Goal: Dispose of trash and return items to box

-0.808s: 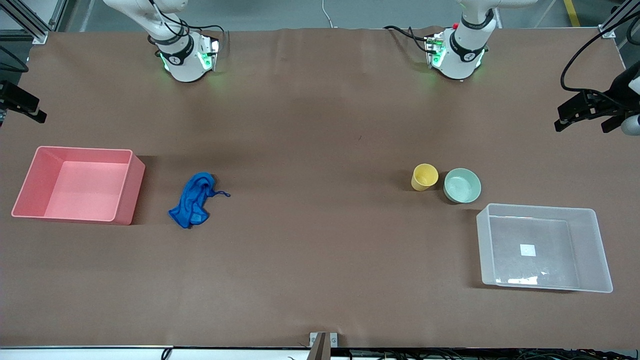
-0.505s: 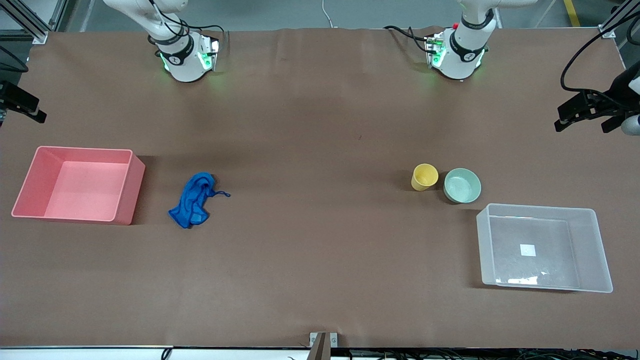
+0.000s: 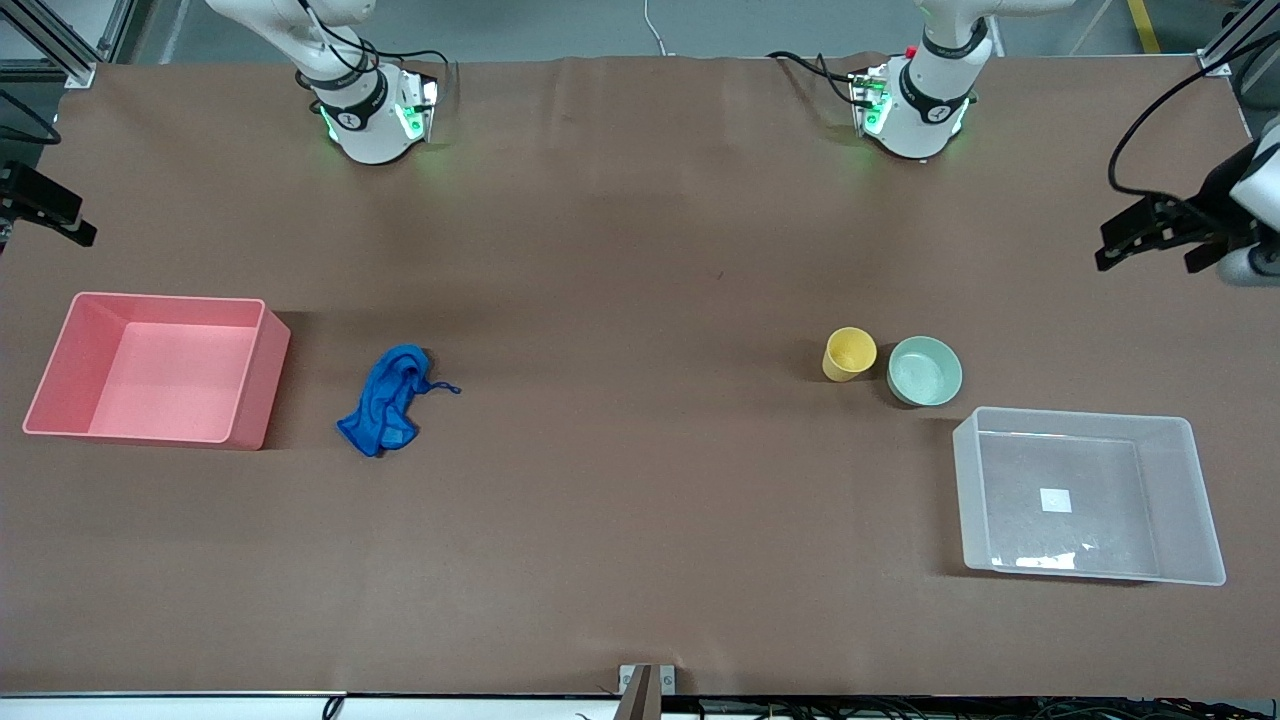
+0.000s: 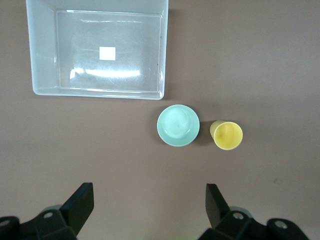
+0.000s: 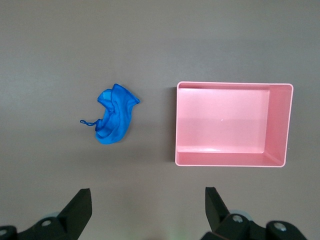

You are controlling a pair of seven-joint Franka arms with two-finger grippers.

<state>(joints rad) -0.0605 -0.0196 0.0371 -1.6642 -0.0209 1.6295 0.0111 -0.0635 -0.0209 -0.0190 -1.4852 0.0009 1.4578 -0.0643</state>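
The bright-blue rag point(image 3: 385, 400) lies crumpled on the table beside the pink bin; it also shows in the right wrist view point(image 5: 114, 114). The yellow cup point(image 3: 849, 353) and mint-green bowl point(image 3: 925, 370) stand side by side, upright, just farther from the front camera than the clear tub point(image 3: 1085, 495), which is empty. All three show in the left wrist view: cup point(image 4: 228, 135), bowl point(image 4: 178, 125), tub point(image 4: 45, 50). My left gripper point(image 4: 148, 200) is open and empty, high over the table near the cup and bowl. My right gripper point(image 5: 147, 200) is open and empty, high near the rag and bin.
The opaque pink bin point(image 3: 250, 390) stands empty at the right arm's end of the table, also in the right wrist view point(image 5: 230, 159). The left gripper point(image 3: 1148, 255) hangs at the left arm's end; one of the right gripper's fingers point(image 3: 60, 215) shows at the other end.
The left gripper has shifted slightly toward the middle of the table. The right gripper and all objects have not moved.
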